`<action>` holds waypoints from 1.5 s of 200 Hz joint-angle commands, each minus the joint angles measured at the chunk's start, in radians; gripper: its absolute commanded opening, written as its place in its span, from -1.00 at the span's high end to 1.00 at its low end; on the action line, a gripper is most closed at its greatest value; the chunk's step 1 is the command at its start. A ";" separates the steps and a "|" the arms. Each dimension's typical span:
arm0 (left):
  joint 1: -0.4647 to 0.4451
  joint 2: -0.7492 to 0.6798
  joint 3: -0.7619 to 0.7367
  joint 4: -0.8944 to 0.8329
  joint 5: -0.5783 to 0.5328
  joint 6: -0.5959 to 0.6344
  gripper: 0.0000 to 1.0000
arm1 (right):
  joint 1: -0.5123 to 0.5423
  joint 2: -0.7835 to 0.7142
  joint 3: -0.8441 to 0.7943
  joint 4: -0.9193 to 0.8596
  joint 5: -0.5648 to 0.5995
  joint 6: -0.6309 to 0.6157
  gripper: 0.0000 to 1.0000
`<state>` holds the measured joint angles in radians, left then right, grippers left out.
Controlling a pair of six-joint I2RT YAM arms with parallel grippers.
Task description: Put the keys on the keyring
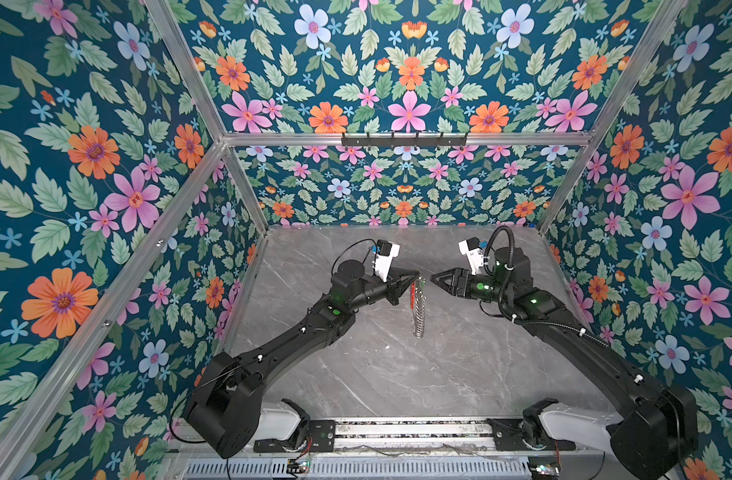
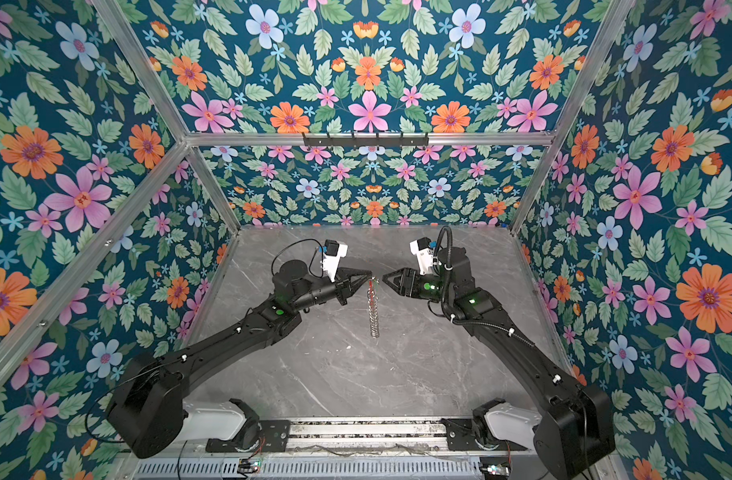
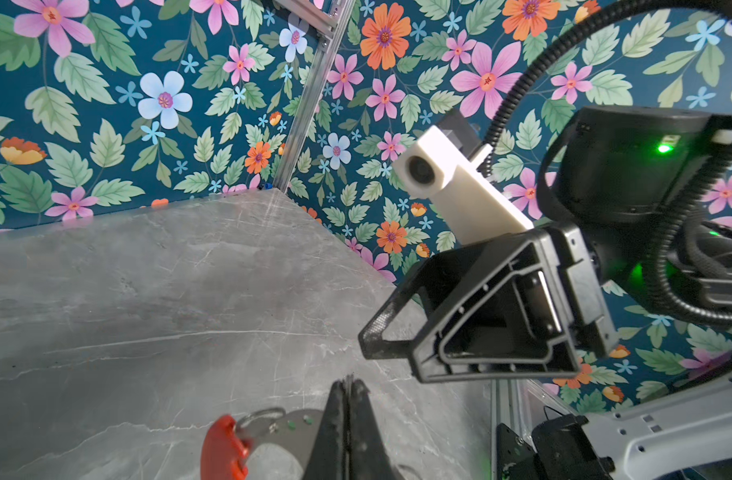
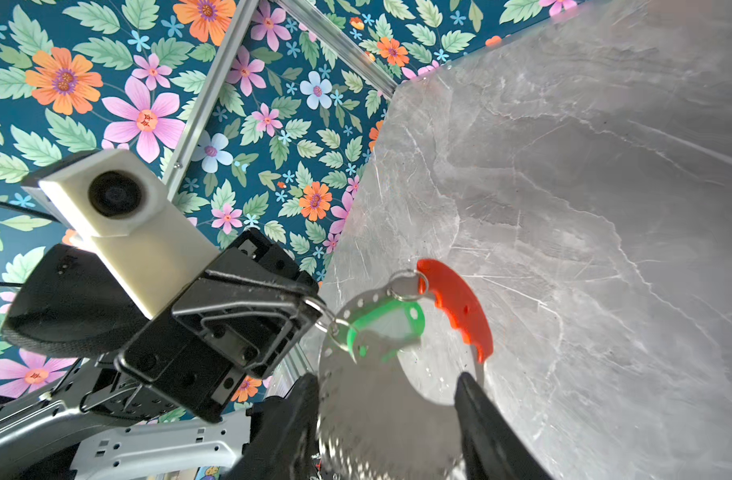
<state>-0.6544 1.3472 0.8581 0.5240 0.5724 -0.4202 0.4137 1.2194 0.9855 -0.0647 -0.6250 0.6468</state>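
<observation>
1 keyring [image 1: 417, 307], 1 green key [image 4: 387, 322], 2 grippers. Left gripper [image 1: 417, 275] is clamped fully closed on a small silver loop at the ring's rim. The ring hangs edge-on at its 6 o'clock over the table [image 1: 397, 374]. Key sits on a neighbouring loop, flat against the ring face beside the red segment [image 4: 460, 307]. Right gripper [image 1: 433, 277] is at 3 o'clock of the ring top, jaws about half apart, gripping nothing, just clear of it.
</observation>
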 commanded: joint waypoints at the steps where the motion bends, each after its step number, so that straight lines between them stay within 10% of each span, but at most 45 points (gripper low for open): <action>1: 0.002 -0.010 -0.001 0.070 0.055 -0.046 1.00 | 0.006 0.015 0.018 0.059 -0.040 -0.006 -0.08; 300: 0.069 0.062 0.025 0.393 0.136 -0.316 1.00 | 0.057 0.090 0.176 -0.031 -0.098 -0.182 0.12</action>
<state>-0.5873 1.4055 0.8719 0.8307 0.7002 -0.7074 0.4683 1.2903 1.1339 -0.0917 -0.6960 0.4988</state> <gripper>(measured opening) 0.051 0.449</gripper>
